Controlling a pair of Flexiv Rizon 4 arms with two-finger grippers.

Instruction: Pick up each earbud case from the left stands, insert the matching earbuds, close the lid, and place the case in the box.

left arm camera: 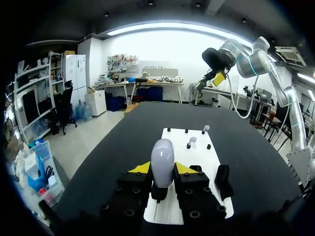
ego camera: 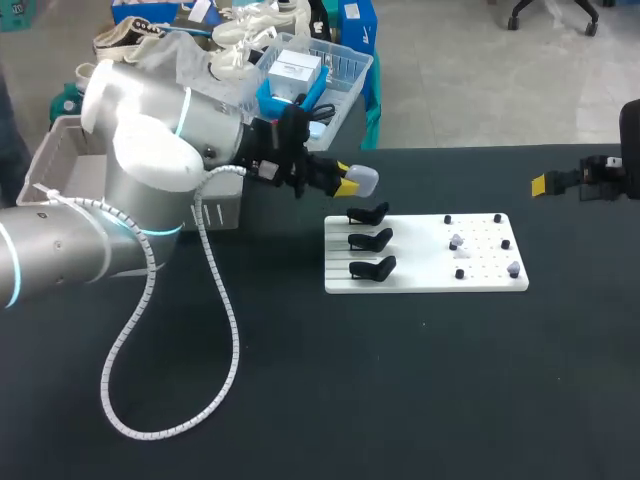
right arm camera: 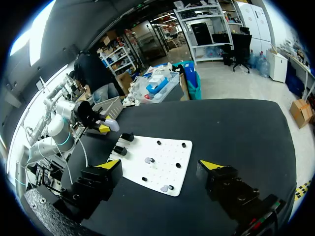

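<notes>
**Left gripper holds earbud case in the air, right gripper open and idle**

Head view: the left arm (ego camera: pixel 90 240) comes in from the left side. The left gripper (ego camera: pixel 352 180) is clamped on a pale earbud case (ego camera: pixel 364 181), held above the black table (ego camera: pixel 300 400) just behind the white board (ego camera: pixel 420 282). Three black stands (ego camera: pixel 371 239) sit in a column on the board's left part. Two small earbuds (ego camera: pixel 456 241) lie among black pegs (ego camera: pixel 504 243) on its right part. The right gripper (ego camera: pixel 545 183) is at the table's right edge, well apart from the board; its jaws can't be read here. A grey box (ego camera: pixel 55 145) sits behind the left arm, mostly hidden.

Left wrist view: the case (left arm camera: pixel 162 157) stands upright between both yellow-tipped fingers (left arm camera: pixel 140 168), touched from two sides. The board (left arm camera: pixel 189 160) lies under and ahead of the gripper, with one stand beside the fingers and the earbuds further ahead.

Right wrist view: the right gripper's (right arm camera: pixel 160 166) jaws are spread wide and hold nothing. The board lies ahead of it. Beyond the board, the left gripper holds the case (right arm camera: pixel 112 125) near the box.
</notes>
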